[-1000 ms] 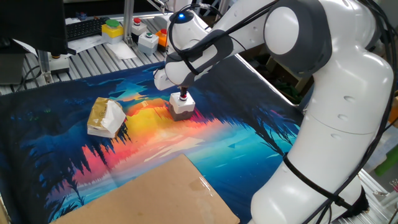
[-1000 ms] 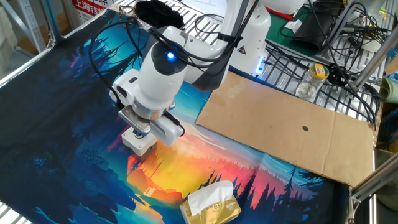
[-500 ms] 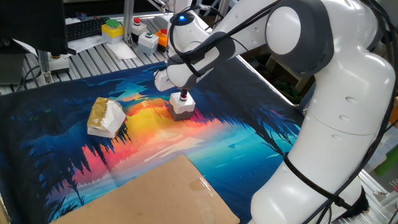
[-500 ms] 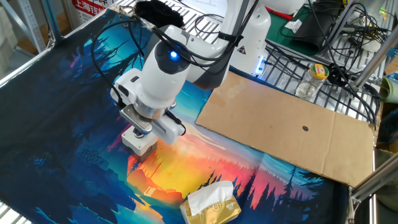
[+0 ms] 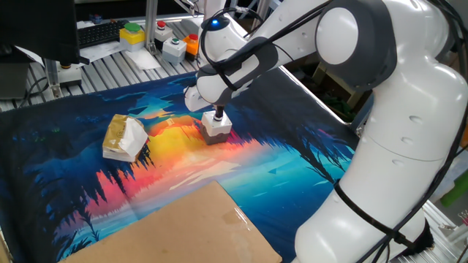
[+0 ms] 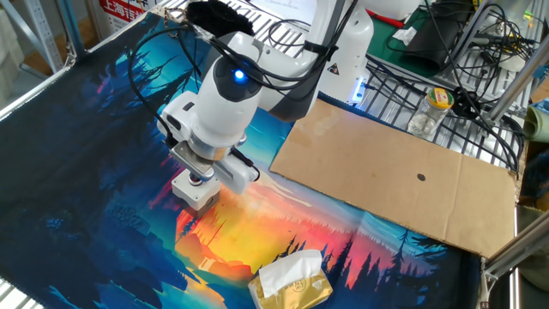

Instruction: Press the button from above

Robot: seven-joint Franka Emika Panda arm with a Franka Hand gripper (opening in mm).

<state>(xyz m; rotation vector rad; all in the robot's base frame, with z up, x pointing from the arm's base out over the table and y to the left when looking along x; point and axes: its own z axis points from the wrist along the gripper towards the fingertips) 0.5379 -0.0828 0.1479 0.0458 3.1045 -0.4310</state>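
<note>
The tool [image 5: 217,114] points down at a slight tilt onto the button [image 5: 216,125], a small white cube-shaped box with a grey lower edge that sits directly beneath it on the tabletop [image 5: 307,164]. In one fixed view the tool's tip meets the top of the box, covering the red cap. In the other fixed view the tool [image 6: 199,174] stands over the same button [image 6: 194,190], with only the white box showing below the wrist. The tool is shut.

The tabletop is covered with a mat printed in dark blue, orange and pink. A tan-and-white paper-wrapped lump [image 5: 125,137] lies well apart from the tool, off to one side of it on the mat. A flat sheet of brown cardboard [image 6: 403,178] lies beyond the tool's other side. Behind the tool, off the mat, stands a yellow box with a green cap [image 5: 132,33].
</note>
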